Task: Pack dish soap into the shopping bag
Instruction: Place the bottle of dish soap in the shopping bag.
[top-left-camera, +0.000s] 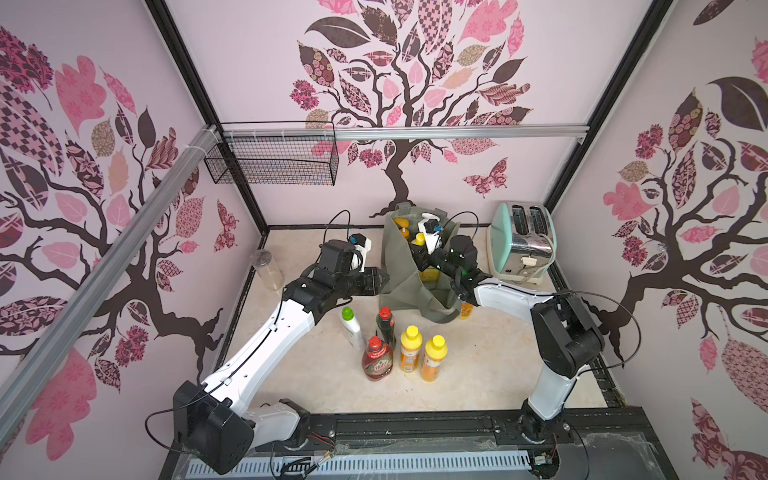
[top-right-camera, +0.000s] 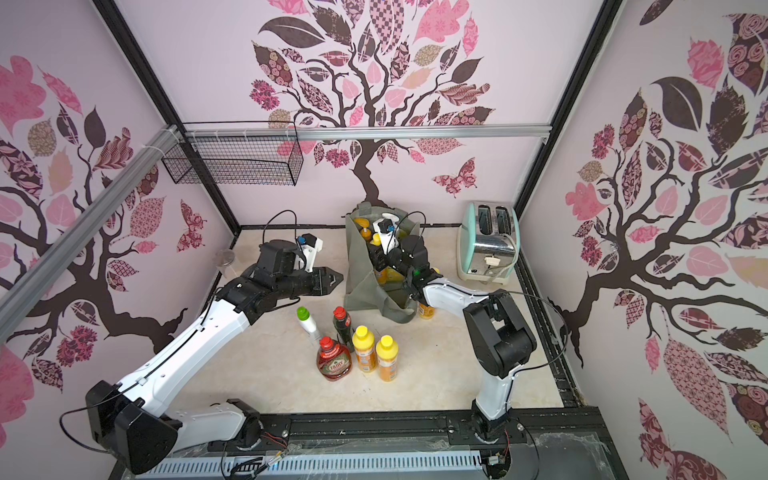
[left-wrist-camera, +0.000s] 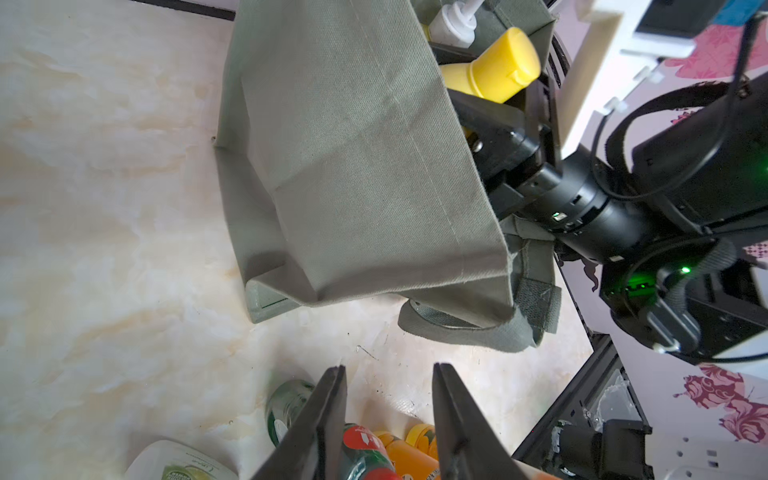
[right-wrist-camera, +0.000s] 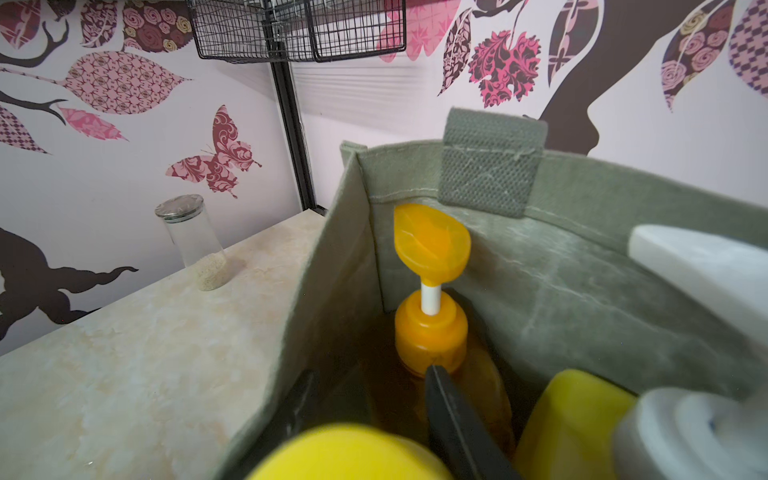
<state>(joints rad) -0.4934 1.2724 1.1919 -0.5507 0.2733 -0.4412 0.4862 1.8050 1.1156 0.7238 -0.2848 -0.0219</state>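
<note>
Right tool (right-wrist-camera: 370, 374): inside the mouth of the boxy grey-green fabric shopping bag (top-left-camera: 399, 266), clamped on a small yellow-capped plastic bottle (left-wrist-camera: 494, 66). The cap shows at rim level and the body is hidden behind the fabric wall. The bottle's long axis is tilted; how far, cannot tell.

In the bag: a tall orange pump bottle (right-wrist-camera: 430, 332) in the far corner and a yellow bottle with a white pump head (right-wrist-camera: 573, 419) near it. The held bottle sits over the space in front of these two. Judgement: release calls for a short drop straight down, no sideways carry.

Left tool (left-wrist-camera: 388, 372): jaws apart, nothing between them, hovering just beside the bag's outer wall.

On the marbled desk (top-left-camera: 316, 374), upright and clustered:
- white green-capped bottle (top-left-camera: 351, 326)
- dark red-capped bottle (top-left-camera: 385, 324)
- red Fairy bottle (top-left-camera: 378, 359)
- orange yellow-capped bottle (top-left-camera: 410, 349) and its twin (top-left-camera: 433, 358)

The cluster stands below the left tool, toward the robot's base, so the left arm is nearer. One lone orange bottle (top-left-camera: 467, 309) stands against the bag under the right forearm.
</note>
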